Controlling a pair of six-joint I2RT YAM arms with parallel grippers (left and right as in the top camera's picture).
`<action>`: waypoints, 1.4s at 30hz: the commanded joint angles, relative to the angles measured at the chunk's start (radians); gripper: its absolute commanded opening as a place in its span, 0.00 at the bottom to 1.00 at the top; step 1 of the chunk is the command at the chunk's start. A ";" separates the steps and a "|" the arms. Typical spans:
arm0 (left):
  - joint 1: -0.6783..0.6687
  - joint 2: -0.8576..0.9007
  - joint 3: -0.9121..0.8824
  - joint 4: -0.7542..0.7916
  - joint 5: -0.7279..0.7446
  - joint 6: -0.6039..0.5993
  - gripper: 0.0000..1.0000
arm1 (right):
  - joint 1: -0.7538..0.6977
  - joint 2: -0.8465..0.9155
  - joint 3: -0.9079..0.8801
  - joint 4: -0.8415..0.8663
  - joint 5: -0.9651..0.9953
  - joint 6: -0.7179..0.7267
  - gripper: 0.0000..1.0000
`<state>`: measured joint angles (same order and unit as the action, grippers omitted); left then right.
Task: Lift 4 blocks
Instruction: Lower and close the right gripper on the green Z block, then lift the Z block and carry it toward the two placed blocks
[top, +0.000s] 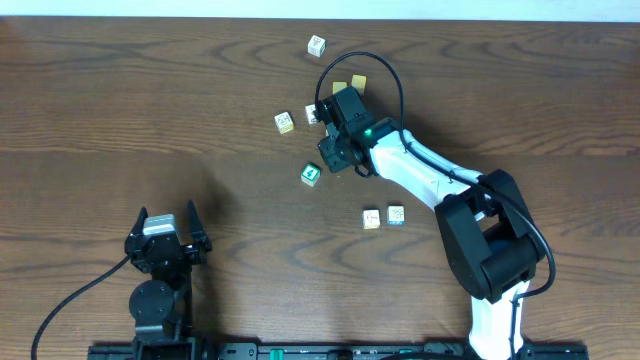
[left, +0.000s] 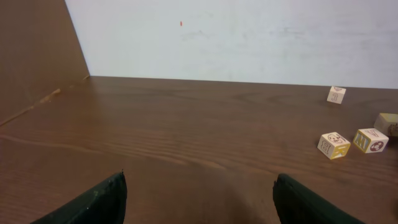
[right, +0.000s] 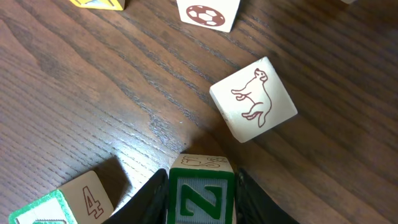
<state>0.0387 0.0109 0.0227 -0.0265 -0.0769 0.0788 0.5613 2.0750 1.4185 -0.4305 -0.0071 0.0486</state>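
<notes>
My right gripper (right: 200, 202) is closing on a green-faced block with a white "N" (right: 200, 194), one finger against each side. In the overhead view that gripper (top: 335, 152) hides the block. Another green-faced block (top: 311, 175) lies just to its left on the table; in the right wrist view it shows as a green-edged block with an animal drawing on its side (right: 87, 199). A pale cream block (top: 285, 122) lies farther back on the left, and a blue-edged block (top: 396, 215) lies nearer the front. My left gripper (top: 167, 232) (left: 199, 199) rests open at the front left, holding nothing.
Two yellow cubes (top: 340, 88) (top: 358, 83) and a white cube (top: 316, 45) lie behind the right gripper. A white cube with an animal drawing (right: 253, 99) and one with a football (right: 208, 12) sit close ahead of the "N" block. Another cube (top: 371, 218) lies beside the blue-edged one.
</notes>
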 joint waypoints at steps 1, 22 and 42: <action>0.005 -0.005 -0.019 -0.040 -0.013 -0.005 0.76 | 0.009 0.003 0.019 -0.003 0.010 -0.001 0.28; 0.005 -0.005 -0.019 -0.040 -0.013 -0.005 0.75 | 0.008 -0.023 0.027 -0.031 0.033 -0.001 0.22; 0.005 -0.005 -0.019 -0.040 -0.013 -0.005 0.75 | -0.029 -0.306 0.041 -0.310 0.198 0.052 0.17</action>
<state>0.0387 0.0109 0.0227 -0.0265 -0.0769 0.0788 0.5510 1.7958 1.4452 -0.7116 0.1257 0.0685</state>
